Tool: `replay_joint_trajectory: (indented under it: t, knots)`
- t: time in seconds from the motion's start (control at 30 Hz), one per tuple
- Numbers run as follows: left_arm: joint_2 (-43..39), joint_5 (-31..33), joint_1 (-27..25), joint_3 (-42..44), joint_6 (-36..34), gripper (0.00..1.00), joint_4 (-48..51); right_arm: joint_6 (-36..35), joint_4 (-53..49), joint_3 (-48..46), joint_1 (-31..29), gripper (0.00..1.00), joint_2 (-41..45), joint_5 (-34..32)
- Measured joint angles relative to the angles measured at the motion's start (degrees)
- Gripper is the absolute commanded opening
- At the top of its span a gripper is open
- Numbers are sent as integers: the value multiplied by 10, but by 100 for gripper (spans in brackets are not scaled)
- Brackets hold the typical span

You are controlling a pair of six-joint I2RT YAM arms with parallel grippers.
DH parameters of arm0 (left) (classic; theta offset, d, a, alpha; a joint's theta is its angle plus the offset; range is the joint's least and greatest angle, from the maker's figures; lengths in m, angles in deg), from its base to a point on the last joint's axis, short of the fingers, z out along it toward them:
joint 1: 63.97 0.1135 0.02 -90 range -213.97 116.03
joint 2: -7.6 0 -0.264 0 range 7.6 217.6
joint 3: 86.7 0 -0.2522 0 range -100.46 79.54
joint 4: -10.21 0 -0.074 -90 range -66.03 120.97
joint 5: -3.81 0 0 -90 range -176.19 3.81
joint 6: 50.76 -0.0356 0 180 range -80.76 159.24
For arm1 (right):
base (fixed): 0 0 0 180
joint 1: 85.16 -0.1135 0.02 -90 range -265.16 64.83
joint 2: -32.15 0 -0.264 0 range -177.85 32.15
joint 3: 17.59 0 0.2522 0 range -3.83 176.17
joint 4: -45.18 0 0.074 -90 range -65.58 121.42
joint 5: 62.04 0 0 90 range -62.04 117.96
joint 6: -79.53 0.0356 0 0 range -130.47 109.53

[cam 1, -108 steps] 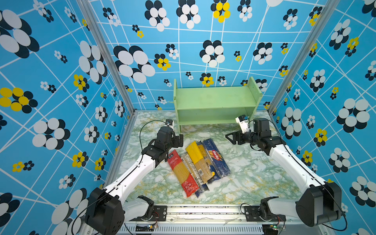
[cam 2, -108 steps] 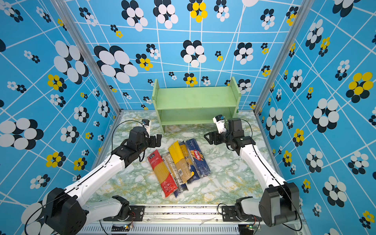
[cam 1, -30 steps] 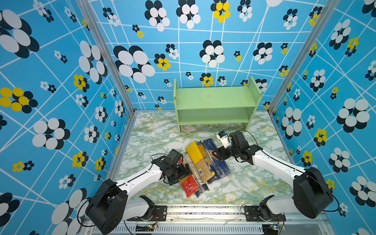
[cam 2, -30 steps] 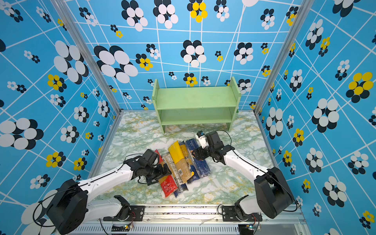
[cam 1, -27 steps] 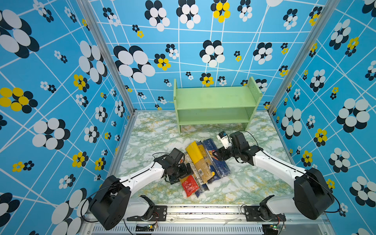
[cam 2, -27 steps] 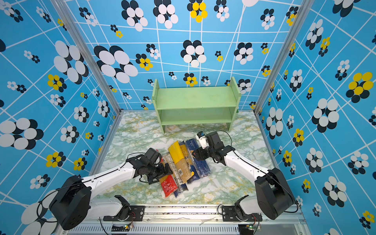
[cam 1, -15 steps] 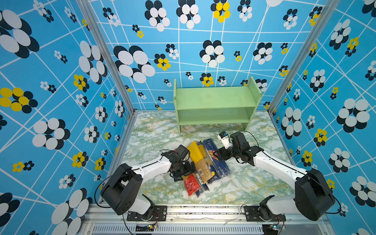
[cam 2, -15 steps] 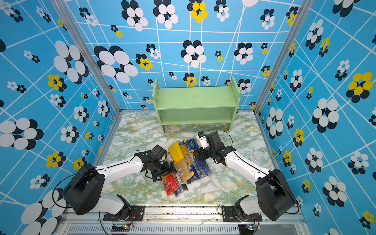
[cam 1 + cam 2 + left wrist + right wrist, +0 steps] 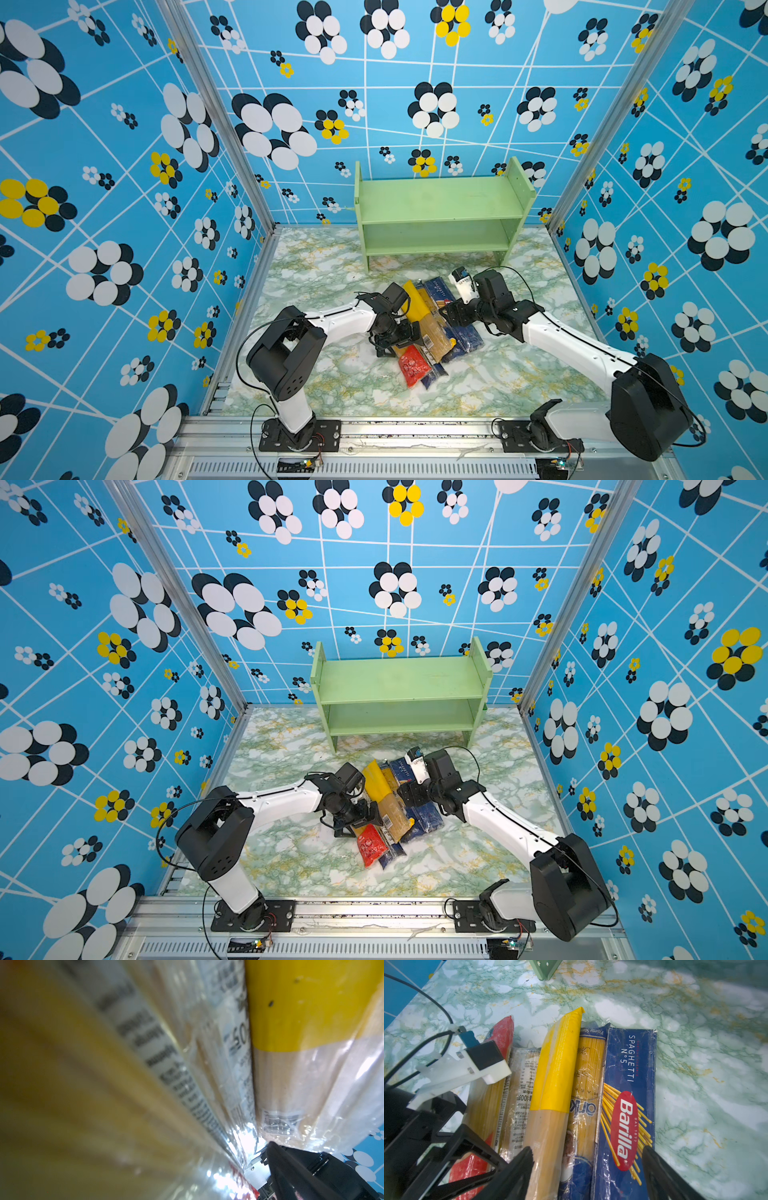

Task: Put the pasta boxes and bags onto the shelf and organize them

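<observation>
The pasta packs lie side by side on the marble table in front of the light green shelf [image 9: 440,208] [image 9: 399,688], whose two tiers hold nothing. From left to right they are the red-ended bag [image 9: 500,1036] [image 9: 411,368], a clear bag [image 9: 521,1088], the yellow-topped bag [image 9: 558,1064] [image 9: 301,1001], the blue-ended bag [image 9: 587,1076] and the Barilla box [image 9: 629,1084] [image 9: 440,289]. My left gripper [image 9: 397,338] [image 9: 361,818] is open, pressed low over the red-ended and clear bags. My right gripper [image 9: 588,1157] [image 9: 451,316] is open, straddling the yellow-topped bag, blue-ended bag and box.
Blue flowered walls enclose the marble table [image 9: 316,266] on three sides. A metal rail [image 9: 374,432] with both arm bases runs along the front. One shelf leg [image 9: 546,968] stands just beyond the packs' far ends. The left wrist camera's cable [image 9: 436,1007] loops beside the red-ended bag.
My left gripper has slid right onto the packs, and the red-ended bag has shifted right against its neighbours. The right arm has moved down and to the left.
</observation>
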Motion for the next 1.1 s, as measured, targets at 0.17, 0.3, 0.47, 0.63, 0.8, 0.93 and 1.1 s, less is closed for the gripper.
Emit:
replay_joint_trajectory:
  t: [0.17,0.3,0.47,0.63,0.8,0.93,1.1]
  knots:
    - [47,-17,0,-56,-15,99,5,-3,-4,-10,1,85,17,-10]
    - [91,-28,-2,-113,-31,99,8,-4,-10,-19,9,85,37,-15]
    - [129,-30,-7,-165,-51,99,0,-4,-15,-27,31,85,59,-15]
    - [150,-28,-15,-195,-59,99,-6,-4,-17,-28,51,85,65,-13]
    - [163,-21,-23,-216,-65,99,-6,-4,-31,-28,62,86,64,-10]
    - [162,-10,-26,-216,-80,99,-3,-4,-47,-24,69,86,63,-6]
    - [147,11,-26,-210,-105,99,7,-4,-66,-7,70,87,57,2]
